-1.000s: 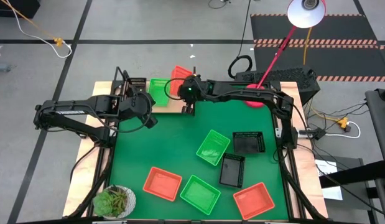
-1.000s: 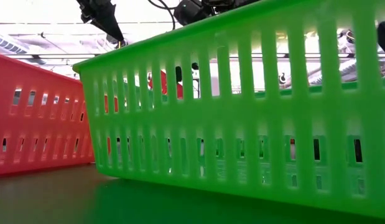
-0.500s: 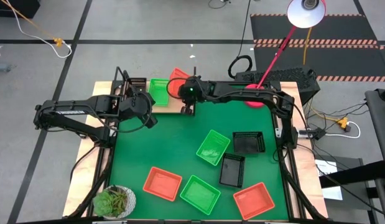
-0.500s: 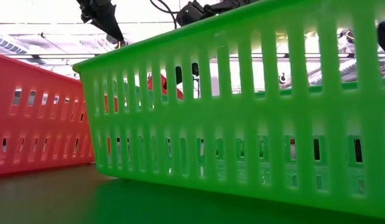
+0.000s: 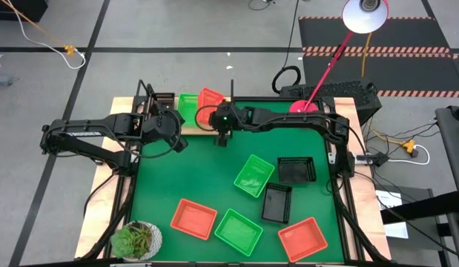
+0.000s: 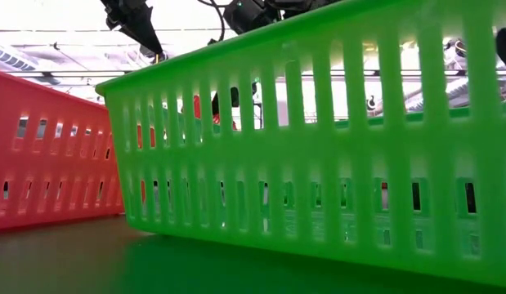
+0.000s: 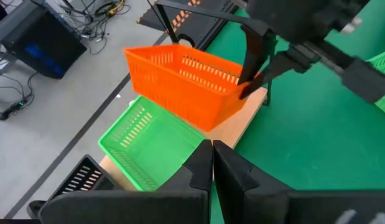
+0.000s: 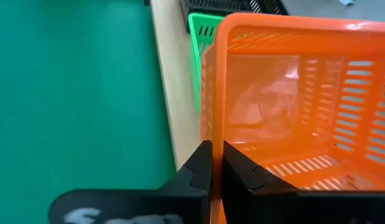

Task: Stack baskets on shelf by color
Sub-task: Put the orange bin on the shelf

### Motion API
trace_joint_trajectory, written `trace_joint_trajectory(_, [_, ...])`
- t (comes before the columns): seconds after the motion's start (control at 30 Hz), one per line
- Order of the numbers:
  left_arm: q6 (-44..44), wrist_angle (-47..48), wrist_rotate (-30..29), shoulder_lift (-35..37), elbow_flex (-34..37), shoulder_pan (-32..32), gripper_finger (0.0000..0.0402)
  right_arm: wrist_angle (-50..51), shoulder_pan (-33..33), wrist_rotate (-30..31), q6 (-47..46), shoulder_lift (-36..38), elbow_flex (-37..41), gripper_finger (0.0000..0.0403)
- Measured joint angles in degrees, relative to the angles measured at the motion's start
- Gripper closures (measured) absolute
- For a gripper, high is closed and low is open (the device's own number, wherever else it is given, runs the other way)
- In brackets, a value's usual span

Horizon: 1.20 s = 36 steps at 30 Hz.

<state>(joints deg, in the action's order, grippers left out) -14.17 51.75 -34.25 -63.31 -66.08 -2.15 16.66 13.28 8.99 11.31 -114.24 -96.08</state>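
Near the front edge of the green mat [image 5: 207, 170] lie six loose baskets: a red-orange basket [image 5: 193, 219], a green basket [image 5: 239, 231] and another red-orange basket [image 5: 302, 239] closest in, then a black basket [image 5: 276, 203], a second green basket [image 5: 254, 176] and a second black basket [image 5: 296, 170] toward the middle right. At the far edge the light-wood shelf [image 7: 245, 121] carries a black basket [image 5: 162, 101] at its left end and a green basket [image 7: 145, 146] beside it. The right gripper [image 5: 222, 138] is clamped on the near wall of a red-orange basket [image 7: 192, 84], which hangs tilted over the shelf beside the green one, not yet set flat. The left gripper [image 5: 177, 143] waits at the mat's far-left corner, fingers [image 7: 232, 171] pressed together on nothing. These mesh trays look light, stiff and somewhat slick, so a pinch on one thin wall probably lets the tray swing; gripping mid-wall should keep it level.
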Motion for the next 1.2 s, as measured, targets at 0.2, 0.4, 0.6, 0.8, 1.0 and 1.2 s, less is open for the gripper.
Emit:
trace_joint_trajectory(0.2, [0.37,-1.12,-1.02,0.0,0.02,-0.17,0.0385,-0.03,-1.19,2.73,0.06,-2.98,-0.13,0.0396])
trace_joint_trajectory(0.4, [0.41,-1.53,-1.11,-0.02,0.02,-0.17,0.0385,-0.47,-0.48,5.95,1.58,-5.41,-0.43,0.0393])
trace_joint_trajectory(0.6, [0.57,-1.49,-1.19,-0.02,0.02,-0.22,0.0385,0.12,-1.0,8.82,3.11,-5.08,-0.29,0.0393])
trace_joint_trajectory(0.8, [0.98,-1.46,-1.21,-0.02,0.02,-0.22,0.0385,6.25,-3.39,8.14,3.96,-5.61,-6.0,0.0393])
trace_joint_trajectory(1.0, [1.53,-1.78,-1.25,-0.01,0.02,-0.22,0.0385,12.54,-5.29,9.22,2.86,-5.61,-12.72,0.0393])
trace_joint_trajectory(1.2, [1.57,-2.1,-1.26,-0.02,0.02,-0.22,0.0385,17.53,-5.01,10.4,-0.09,-6.09,-12.06,0.0393])
